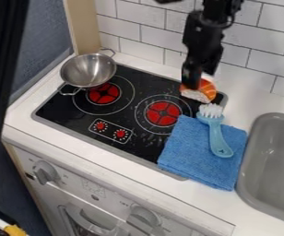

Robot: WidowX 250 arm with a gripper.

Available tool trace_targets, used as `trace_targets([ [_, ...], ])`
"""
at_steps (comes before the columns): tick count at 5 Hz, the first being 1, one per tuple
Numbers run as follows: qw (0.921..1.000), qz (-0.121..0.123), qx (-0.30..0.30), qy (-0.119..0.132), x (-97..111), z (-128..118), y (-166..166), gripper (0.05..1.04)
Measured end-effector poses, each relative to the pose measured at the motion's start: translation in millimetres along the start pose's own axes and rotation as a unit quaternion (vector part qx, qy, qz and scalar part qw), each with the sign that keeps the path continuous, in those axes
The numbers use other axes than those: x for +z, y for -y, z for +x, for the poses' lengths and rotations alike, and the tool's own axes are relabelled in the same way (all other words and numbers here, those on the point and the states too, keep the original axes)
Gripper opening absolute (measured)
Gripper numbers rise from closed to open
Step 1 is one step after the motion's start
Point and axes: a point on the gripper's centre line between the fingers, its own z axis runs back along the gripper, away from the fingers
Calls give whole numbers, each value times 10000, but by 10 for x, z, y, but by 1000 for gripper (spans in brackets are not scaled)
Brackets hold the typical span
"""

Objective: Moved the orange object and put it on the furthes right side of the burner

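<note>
Camera view: we saw the orange object (206,89) near the far right corner of the stovetop (66,110), just below the gripper (192,83) and slightly rightward; we could not tell whether it was clamped.

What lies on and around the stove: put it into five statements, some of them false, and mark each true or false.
1. The brush lies on the blue cloth. True.
2. The metal pot stands in the sink. False: the pot is at the far left corner of the stove.
3. The orange object is right by the gripper. True.
4. The burners have green centres. False: red.
5. The cloth lies partly on the stove. True.
</note>
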Motion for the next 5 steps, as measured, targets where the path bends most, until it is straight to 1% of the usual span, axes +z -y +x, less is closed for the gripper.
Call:
trace_targets([
  [1, 9987, -51, -500, 52, 253, 112, -42, 1001],
  [2, 9840, 361, -1730, -234, 246, 238, -199, 1001],
  [3, 9516, 610, -2987, -382, 158, 380, -522, 1001],
  [4, 9080, 311, -4147, -510, 332, 460, -804, 1001],
  [5, 8483, 370, -5255, -524, 472, 460, -1138, 1001],
])
